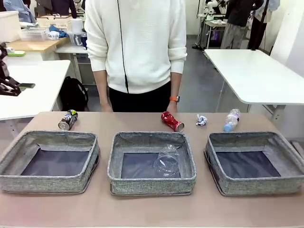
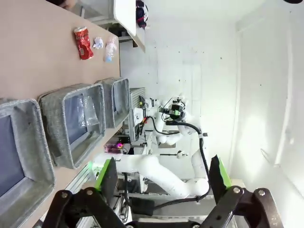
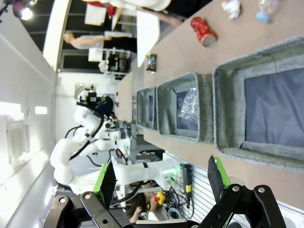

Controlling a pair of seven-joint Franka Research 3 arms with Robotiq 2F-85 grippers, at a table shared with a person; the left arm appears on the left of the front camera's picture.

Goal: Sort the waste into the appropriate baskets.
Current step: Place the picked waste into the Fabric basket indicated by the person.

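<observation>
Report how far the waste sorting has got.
Done: the clear plastic cup lies in the middle basket. In hand: nothing; the left gripper and right gripper are open and empty. Left: the dark printed can, crushed red can, paper wad and small bottle lie on the table, unsorted.

Clear cup (image 1: pixel 167 160) lies sideways in middle basket (image 1: pixel 152 184), between left basket (image 1: pixel 47 184) and right basket (image 1: pixel 261 186). Behind, in a row: dark can (image 1: pixel 68 119), crushed red can (image 1: pixel 172 121), paper wad (image 1: pixel 202 120), bottle (image 1: pixel 231 120).
</observation>
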